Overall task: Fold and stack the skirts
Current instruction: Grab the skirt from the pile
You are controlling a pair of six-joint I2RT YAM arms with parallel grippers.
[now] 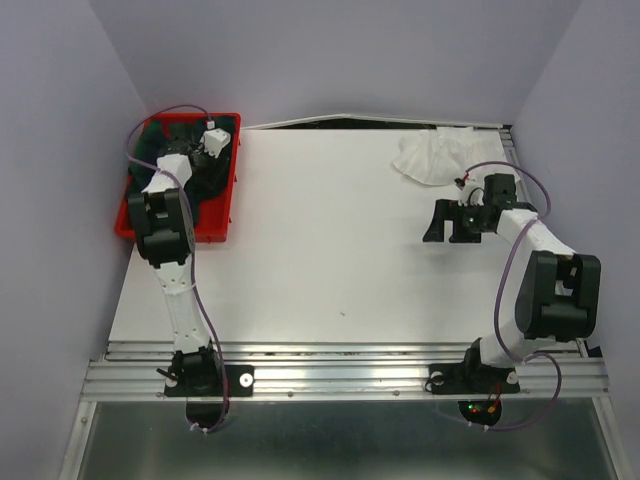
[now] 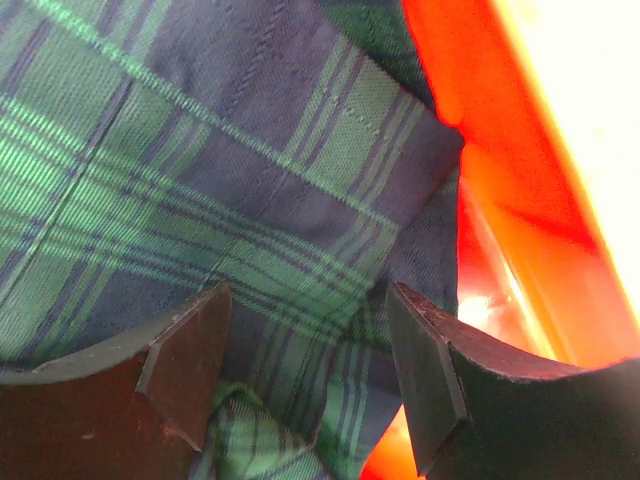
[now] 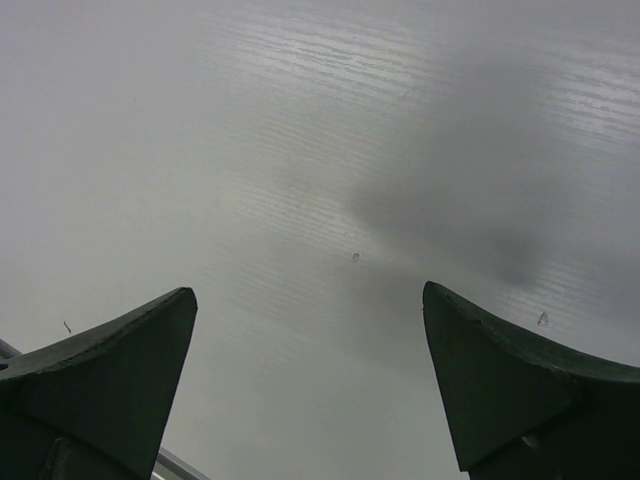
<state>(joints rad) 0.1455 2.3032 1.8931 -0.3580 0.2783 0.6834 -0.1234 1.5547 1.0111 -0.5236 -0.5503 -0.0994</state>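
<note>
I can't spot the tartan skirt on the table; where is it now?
The tartan skirt lies in the red tray at the far-left corner of the table in the top view, directly beneath the open left gripper.

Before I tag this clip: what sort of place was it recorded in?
Most likely a lab robot workcell, not a home: a white tabletop boxed in by plain lavender walls, robot arms bolted to an aluminium rail, and a red plastic tray holding a green-and-navy tartan skirt.

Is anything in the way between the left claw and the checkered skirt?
No, nothing visible. The left gripper hangs open right over the tartan skirt, which lies in the red tray; only the tray's wall stands beside it.
</note>
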